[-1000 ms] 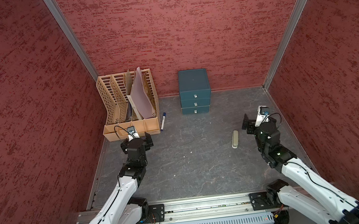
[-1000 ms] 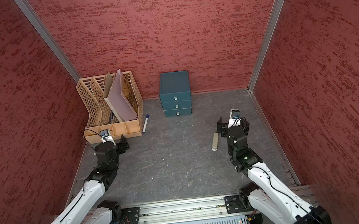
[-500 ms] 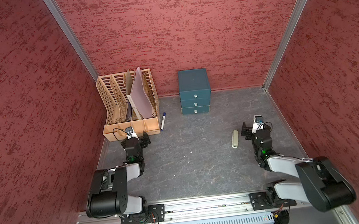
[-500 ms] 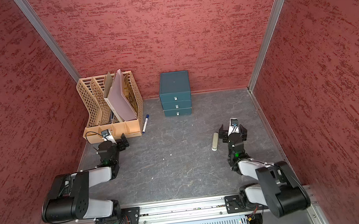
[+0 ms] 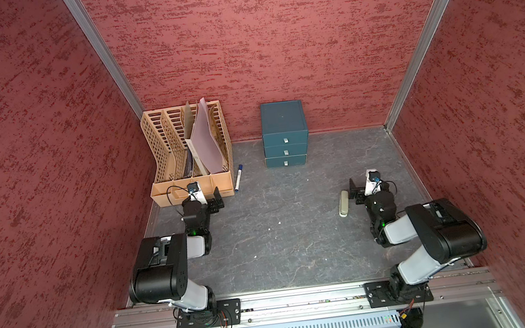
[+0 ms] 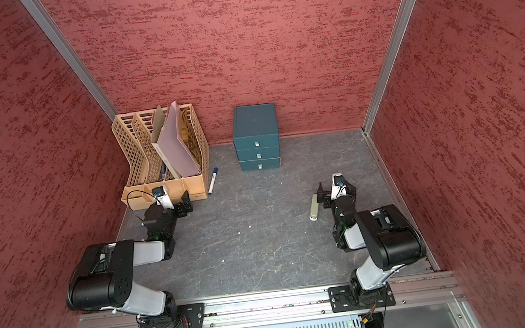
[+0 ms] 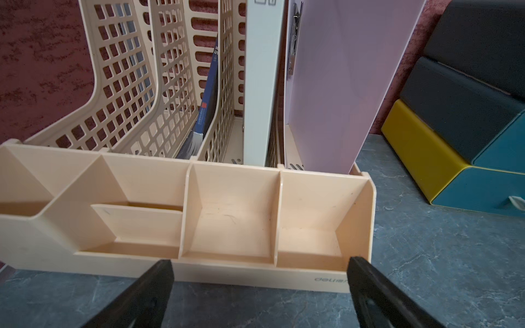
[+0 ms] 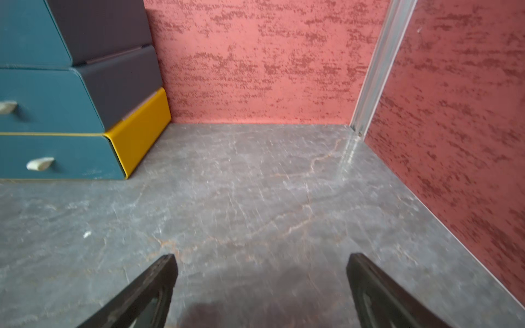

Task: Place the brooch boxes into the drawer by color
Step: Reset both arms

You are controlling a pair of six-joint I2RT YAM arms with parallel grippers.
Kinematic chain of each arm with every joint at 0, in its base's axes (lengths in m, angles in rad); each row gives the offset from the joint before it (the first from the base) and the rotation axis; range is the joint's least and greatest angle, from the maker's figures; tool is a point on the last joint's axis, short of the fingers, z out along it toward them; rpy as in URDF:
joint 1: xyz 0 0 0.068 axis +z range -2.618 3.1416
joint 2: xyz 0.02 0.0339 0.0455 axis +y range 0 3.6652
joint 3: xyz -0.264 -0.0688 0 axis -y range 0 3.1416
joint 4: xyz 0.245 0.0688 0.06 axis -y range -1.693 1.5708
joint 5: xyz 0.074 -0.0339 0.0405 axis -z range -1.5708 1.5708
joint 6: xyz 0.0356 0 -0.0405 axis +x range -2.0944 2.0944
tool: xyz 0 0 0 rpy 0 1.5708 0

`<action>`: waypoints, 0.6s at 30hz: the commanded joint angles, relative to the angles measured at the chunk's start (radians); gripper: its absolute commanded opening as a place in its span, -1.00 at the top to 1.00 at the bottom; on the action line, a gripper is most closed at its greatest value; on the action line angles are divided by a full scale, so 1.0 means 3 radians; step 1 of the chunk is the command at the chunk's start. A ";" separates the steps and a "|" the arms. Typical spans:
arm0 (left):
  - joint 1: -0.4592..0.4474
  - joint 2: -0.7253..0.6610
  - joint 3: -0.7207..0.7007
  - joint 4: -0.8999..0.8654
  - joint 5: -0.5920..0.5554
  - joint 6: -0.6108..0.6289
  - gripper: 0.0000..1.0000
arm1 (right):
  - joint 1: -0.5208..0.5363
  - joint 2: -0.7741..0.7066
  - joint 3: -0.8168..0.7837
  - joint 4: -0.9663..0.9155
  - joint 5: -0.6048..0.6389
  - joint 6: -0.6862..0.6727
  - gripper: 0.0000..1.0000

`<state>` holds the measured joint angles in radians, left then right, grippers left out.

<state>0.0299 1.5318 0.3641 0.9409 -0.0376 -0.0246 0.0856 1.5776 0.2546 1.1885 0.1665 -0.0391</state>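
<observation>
Grey table bears the teal drawer; left fingers and right fingers gape.

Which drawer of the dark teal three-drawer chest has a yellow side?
The bottom drawer of the teal chest; the middle drawer and top drawer have dark sides.

I'm looking at a grey, marble-veined bench. The dark teal drawer stands on it against the back wall. The tan file rack fills the back left corner, and a white marker pen with a blue cap lies just beside its right side. A slim beige bar lies alone toward the right. I can see a few white specks near the middle.
</observation>
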 commanded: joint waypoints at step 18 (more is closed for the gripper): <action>0.0018 -0.0002 0.0015 -0.0094 0.0120 0.0051 -0.99 | -0.0177 -0.0099 0.0378 -0.0794 -0.0095 0.0168 -0.97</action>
<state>0.0326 1.5322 0.3649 0.9127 -0.0051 -0.0242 0.0353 1.5631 0.3763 0.9535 0.1490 0.0025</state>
